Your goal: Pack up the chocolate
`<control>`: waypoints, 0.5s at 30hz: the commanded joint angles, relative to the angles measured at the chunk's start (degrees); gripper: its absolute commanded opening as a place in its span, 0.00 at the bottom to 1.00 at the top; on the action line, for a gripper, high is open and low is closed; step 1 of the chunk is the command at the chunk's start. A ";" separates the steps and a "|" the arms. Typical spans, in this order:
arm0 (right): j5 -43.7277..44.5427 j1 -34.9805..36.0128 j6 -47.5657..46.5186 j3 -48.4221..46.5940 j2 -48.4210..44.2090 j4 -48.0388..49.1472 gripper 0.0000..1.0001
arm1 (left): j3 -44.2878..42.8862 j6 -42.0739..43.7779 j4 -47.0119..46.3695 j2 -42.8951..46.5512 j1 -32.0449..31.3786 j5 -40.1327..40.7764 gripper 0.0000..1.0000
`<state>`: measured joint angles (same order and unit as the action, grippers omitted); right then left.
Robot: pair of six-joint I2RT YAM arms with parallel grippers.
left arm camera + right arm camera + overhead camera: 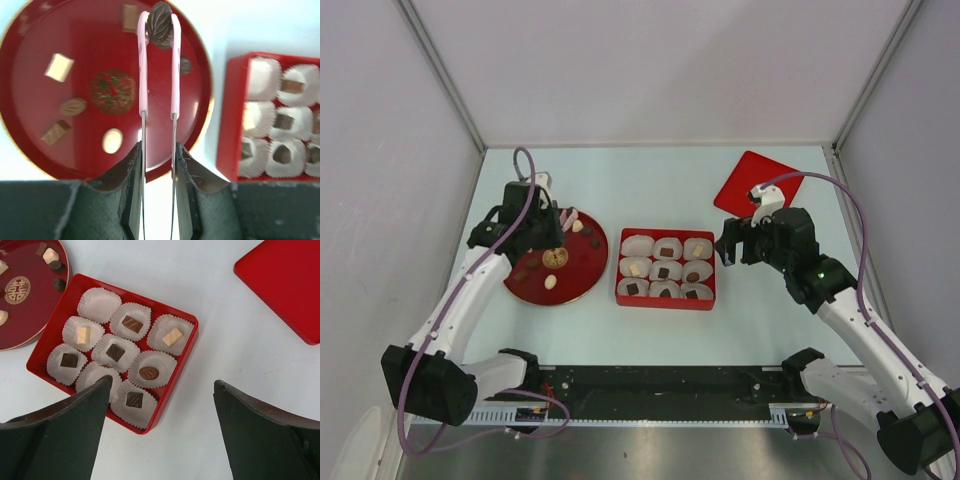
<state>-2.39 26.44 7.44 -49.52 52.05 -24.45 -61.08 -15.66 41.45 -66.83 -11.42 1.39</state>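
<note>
My left gripper (pixel 157 150) is shut on thin pink-tipped tongs (pixel 174 75). The tong tips pinch a dark ridged chocolate (pixel 160 25) over the far edge of the round red plate (pixel 30 75). Several loose chocolates lie on the plate, among them a cream square (pixel 59 67) and a brown oval (pixel 73 106). The red box (pixel 666 303) holds white paper cups, most with one chocolate each. Its back-left cup (pixel 99 304) is empty. My right gripper (pixel 160 390) is open and empty, hovering just right of the box (pixel 176 382). In the top view the left gripper (pixel 542 212) is over the plate (pixel 580 275).
A flat red lid (pixel 757 183) lies at the back right, behind my right gripper (pixel 732 245); it also shows in the right wrist view (pixel 285 285). Grey walls enclose the table on three sides. A black rail runs along the near edge.
</note>
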 commanded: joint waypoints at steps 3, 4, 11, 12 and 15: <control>0.11 0.28 -0.23 0.21 -1.16 2.21 0.89 | -2.37 -3.14 0.65 1.61 -10.36 0.71 0.00; 0.02 0.20 -0.24 0.21 -0.99 2.12 0.89 | -2.64 -3.58 0.73 1.35 -11.68 1.07 0.00; 0.55 0.37 -0.32 0.21 -1.34 1.77 0.89 | -5.54 -7.01 1.61 -2.69 -24.59 5.20 0.00; 0.55 0.28 -0.41 0.21 -1.34 1.86 0.89 | -6.67 -7.19 1.70 -4.43 -25.83 5.73 0.00; 0.55 0.19 -0.41 0.21 -1.34 1.86 0.89 | -8.78 -7.45 2.84 -7.25 -29.44 8.45 0.01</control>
<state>-2.37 26.46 7.44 -49.50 51.77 -24.36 -65.28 -21.10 43.70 -71.35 -36.99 5.58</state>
